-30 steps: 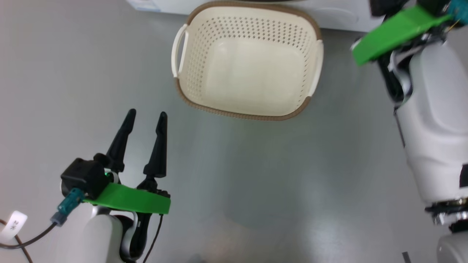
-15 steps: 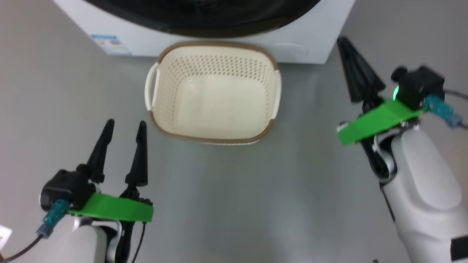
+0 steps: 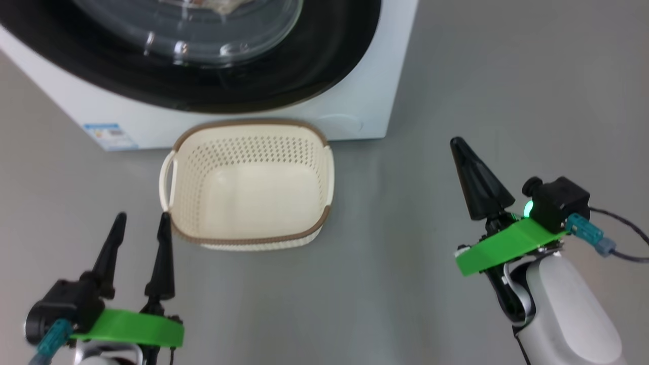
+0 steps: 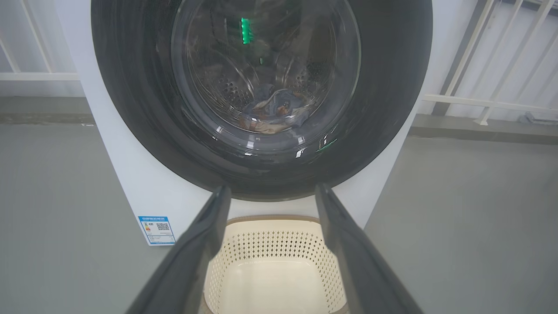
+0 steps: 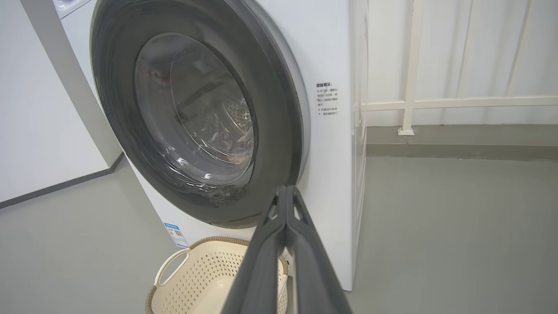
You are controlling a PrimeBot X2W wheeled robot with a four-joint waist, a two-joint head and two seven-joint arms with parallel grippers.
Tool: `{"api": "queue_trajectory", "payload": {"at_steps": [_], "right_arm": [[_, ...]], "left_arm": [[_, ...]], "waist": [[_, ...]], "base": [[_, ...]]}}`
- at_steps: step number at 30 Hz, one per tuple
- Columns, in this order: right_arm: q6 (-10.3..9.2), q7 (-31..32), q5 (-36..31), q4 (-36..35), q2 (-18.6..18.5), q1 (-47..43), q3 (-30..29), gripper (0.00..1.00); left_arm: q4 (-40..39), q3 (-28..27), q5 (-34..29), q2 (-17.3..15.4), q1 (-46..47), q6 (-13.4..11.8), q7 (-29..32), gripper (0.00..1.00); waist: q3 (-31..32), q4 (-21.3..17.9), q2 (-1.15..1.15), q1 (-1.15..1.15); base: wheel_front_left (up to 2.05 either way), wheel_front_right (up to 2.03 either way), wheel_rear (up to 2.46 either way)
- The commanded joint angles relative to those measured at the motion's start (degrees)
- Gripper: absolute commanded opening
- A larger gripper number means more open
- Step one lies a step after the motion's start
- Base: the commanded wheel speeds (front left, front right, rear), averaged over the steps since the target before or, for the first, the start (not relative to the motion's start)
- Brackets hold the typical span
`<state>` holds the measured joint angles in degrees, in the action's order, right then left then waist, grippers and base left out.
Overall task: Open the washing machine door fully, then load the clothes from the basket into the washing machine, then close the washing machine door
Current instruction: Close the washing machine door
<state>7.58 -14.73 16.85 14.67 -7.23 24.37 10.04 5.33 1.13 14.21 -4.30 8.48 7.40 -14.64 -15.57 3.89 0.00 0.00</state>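
The door (image 3: 324, 66) is shut on the washing machine (image 3: 375, 76), with the clothes (image 4: 272, 111) behind its glass. The basket (image 3: 253, 152) sits just before the machine's lower edge, a little left of the head view's centre. The left gripper (image 3: 142, 217) is at 7 o'clock, jaws apart and holding nothing. The right gripper (image 3: 459, 147) is at 4 o'clock, jaws pressed together, with open floor (image 3: 385, 263) between them.

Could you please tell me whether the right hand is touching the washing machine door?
Apart. The head view shows bare grey floor between the shut right hand and the washing machine door.
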Motion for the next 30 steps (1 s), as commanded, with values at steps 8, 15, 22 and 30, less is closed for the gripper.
{"api": "queue_trajectory", "payload": {"at_steps": [8, 15, 22, 30], "right_arm": [[-0.09, -0.3, -1.1, -2.7, 1.7, -5.7, 0.1, 0.62], [-0.09, -0.3, -2.8, -4.6, 2.6, -10.8, -2.7, 1.0], [-0.09, -0.3, -4.5, -5.9, 3.3, -15.5, -5.5, 1.0], [-0.09, -0.3, -6.9, -6.8, 3.8, -18.0, -6.1, 1.0]], "left_arm": [[-1.9, -4.6, -1.3, -0.7, -3.4, 0.0, -0.4, 1.0], [-1.5, -6.5, -2.3, -0.2, -5.2, -0.2, -0.4, 1.0], [-1.5, -7.9, -2.8, 0.3, -7.1, -0.2, -0.4, 1.0], [-0.9, -8.3, -4.3, 0.6, -9.2, -0.9, -0.4, 1.0]], "waist": [[7.0, -5.6, 0.0, 0.0], [9.6, -6.7, 0.0, 0.0], [11.3, -7.6, 0.0, 0.0], [12.5, -7.6, 0.0, 0.0]], "base": [[0.0, 0.0, 0.0], [0.0, 0.0, 0.0], [0.0, 0.0, 0.0], [0.0, 0.0, 0.0]]}}
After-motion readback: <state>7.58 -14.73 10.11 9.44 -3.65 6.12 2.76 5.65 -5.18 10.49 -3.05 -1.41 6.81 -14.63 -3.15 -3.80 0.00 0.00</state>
